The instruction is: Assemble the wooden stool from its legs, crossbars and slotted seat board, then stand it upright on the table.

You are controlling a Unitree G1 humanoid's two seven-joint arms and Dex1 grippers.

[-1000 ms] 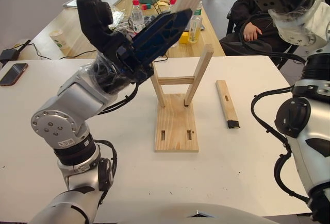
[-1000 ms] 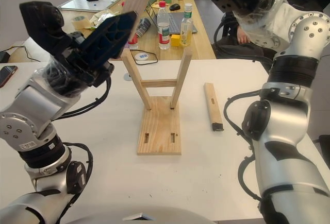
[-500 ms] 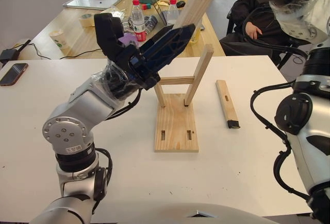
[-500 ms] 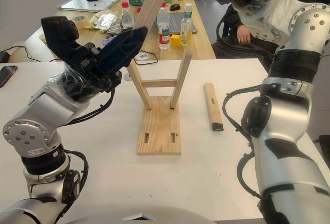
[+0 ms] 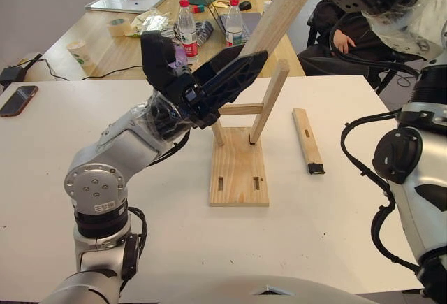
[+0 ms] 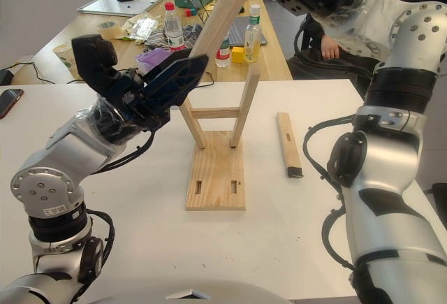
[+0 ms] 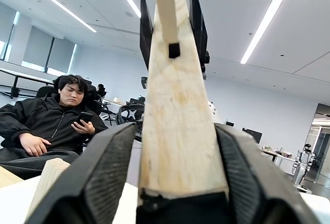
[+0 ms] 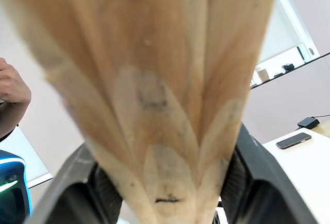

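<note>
Swinging toward frame centre over the last second, the left gripper [image 5: 250,58] stays clamped on the wooden leg [image 5: 283,14], whose upper end the right gripper [image 7: 172,28] now grips too, above the seat board [image 5: 239,178]; insertion looks next.

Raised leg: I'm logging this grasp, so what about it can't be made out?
- Raised leg: top end cut off by the upper edge, eye views.
- Lower end: hidden behind the left end effector, eye views.
- Right end effector: partly cut off by the upper edge, eye views.
</note>
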